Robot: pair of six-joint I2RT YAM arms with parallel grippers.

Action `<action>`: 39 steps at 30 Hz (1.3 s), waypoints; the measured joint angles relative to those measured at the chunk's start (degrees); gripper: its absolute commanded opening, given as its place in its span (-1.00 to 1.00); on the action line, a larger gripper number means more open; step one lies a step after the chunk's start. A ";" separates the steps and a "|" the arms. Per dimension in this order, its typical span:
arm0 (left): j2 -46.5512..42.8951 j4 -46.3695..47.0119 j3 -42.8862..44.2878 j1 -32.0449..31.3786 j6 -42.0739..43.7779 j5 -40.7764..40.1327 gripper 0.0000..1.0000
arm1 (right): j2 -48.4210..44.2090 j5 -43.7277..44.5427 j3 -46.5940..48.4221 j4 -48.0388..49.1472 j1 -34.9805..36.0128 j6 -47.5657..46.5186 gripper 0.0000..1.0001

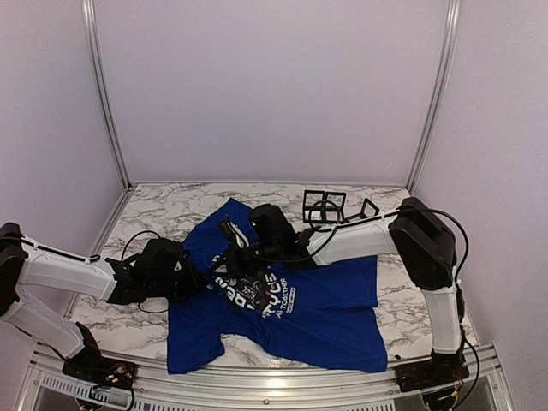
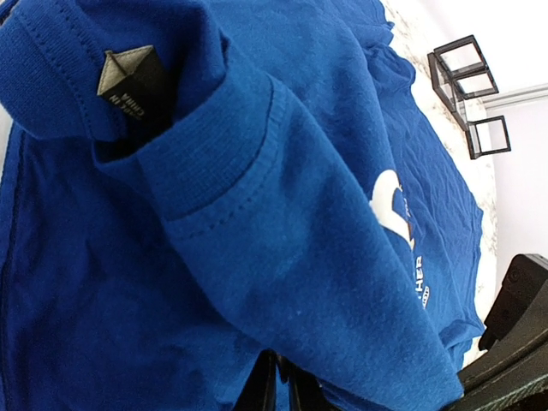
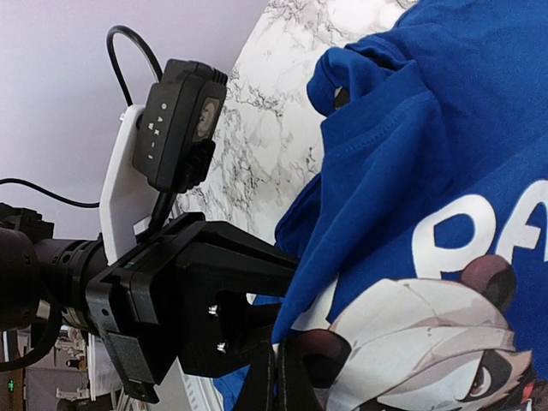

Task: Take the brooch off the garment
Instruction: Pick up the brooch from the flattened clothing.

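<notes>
1. The garment (image 1: 325,317), a royal-blue T-shirt, is laid on the marble worktop (image 1: 150,224), with its chest part bunched and raised where the two arms meet
2. The left tool (image 2: 278,390) is seen with its jaws drawn nearly together on a fold of blue cloth, below the collar, where the neck label (image 2: 128,81) is turned outward
3. The right tool (image 3: 274,385) is clenched, and a thin strip of the shirt appears to be caught between its tips, just beside the panda graphic (image 3: 428,342)
4. The brooch cannot be picked out with certainty in any view; it is judged to sit at or near the printed chest
5. The step in hand is judged to be the gripping and tensioning of the cloth, with the brooch not yet freed
6. For the next move, the cloth would need to be kept taut by one tool while the other is released and re-set on the brooch itself, so that the pin is drawn out and the fabric is not dragged with it
</notes>
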 measured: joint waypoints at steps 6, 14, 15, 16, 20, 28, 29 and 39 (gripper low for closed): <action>0.63 0.15 0.00 0.00 0.92 0.04 -1.00 | 0.00 0.63 0.00 -0.87 0.04 -0.66 -1.00; 0.24 0.13 0.02 0.00 5.20 0.90 -1.00 | 0.00 4.70 -0.02 -3.85 0.04 -3.69 -1.00; 0.09 0.13 0.02 0.00 5.77 1.20 -1.00 | 0.00 5.33 -0.02 -4.28 0.04 -4.04 -1.00; -0.13 0.15 0.02 0.00 6.49 1.68 -1.00 | 0.00 6.14 -0.07 -4.81 0.04 -4.57 -1.00; -0.79 0.17 0.02 0.02 8.98 4.07 -1.00 | -0.24 9.25 -0.76 -5.81 -0.07 -6.32 -1.00; -2.73 0.15 0.02 0.96 12.74 8.63 -1.00 | -1.57 14.49 -2.56 -7.93 -1.18 -9.01 -1.00; -3.02 0.15 0.02 1.14 13.00 9.14 -1.00 | -1.79 14.95 -2.67 -8.13 -1.38 -9.31 -1.00; -6.29 0.22 0.00 3.23 15.39 13.42 -1.00 | -2.73 19.19 -2.75 -9.81 -1.95 -11.85 -1.00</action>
